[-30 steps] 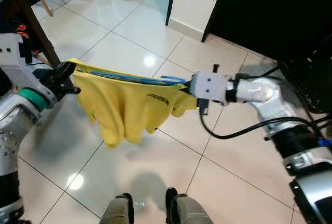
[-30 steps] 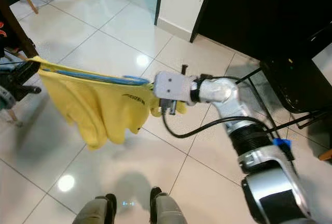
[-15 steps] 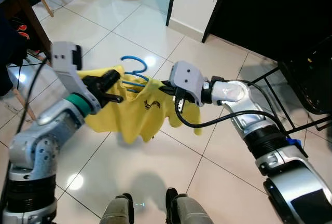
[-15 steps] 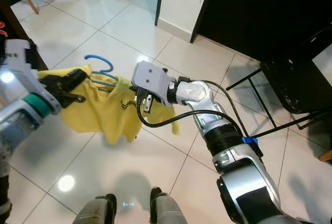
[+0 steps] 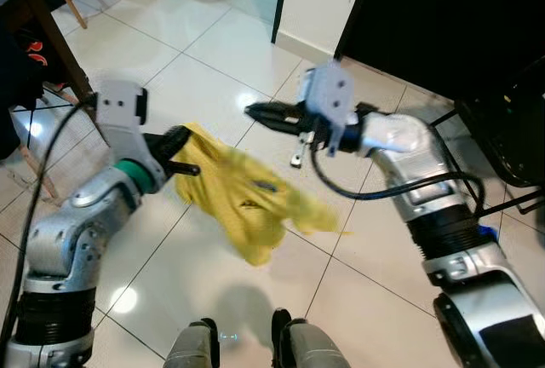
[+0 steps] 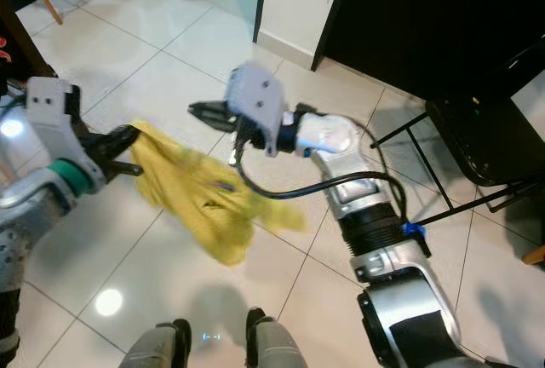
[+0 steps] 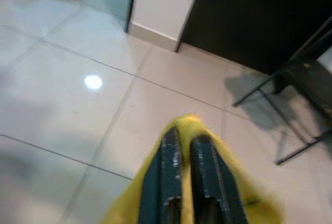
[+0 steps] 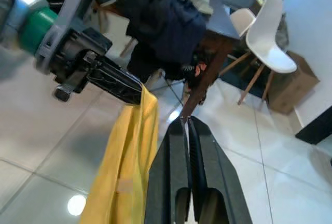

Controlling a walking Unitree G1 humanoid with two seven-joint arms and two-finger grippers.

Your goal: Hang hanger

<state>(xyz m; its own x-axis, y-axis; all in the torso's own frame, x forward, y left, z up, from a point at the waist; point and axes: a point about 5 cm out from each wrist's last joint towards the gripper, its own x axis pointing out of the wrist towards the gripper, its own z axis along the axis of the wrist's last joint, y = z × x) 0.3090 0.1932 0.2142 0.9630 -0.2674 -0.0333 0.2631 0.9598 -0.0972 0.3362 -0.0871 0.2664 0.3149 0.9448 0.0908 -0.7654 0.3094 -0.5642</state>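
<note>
Your yellow shirt (image 5: pixel 247 202) hangs in the air above the white tiled floor (image 5: pixel 213 53), gathered at one upper corner and drooping in a blurred fold down and toward your right; no hanger can be made out on it here. Your left hand (image 5: pixel 181 148) has that corner pinched, its black fingers (image 7: pixel 181 167) closed on the yellow cloth. Your right hand (image 5: pixel 260 114) sits just beyond the shirt's top edge, apart from the cloth, its fingers (image 8: pixel 189 167) pressed together with nothing between them. Past the shirt on your left stands a dark wooden desk (image 8: pixel 218 60) with dark clothes (image 8: pixel 166 24) heaped on it, and white chairs (image 8: pixel 267 42) beyond that. On your right a black metal frame (image 5: pixel 502 155) stands against a dark wall.
</note>
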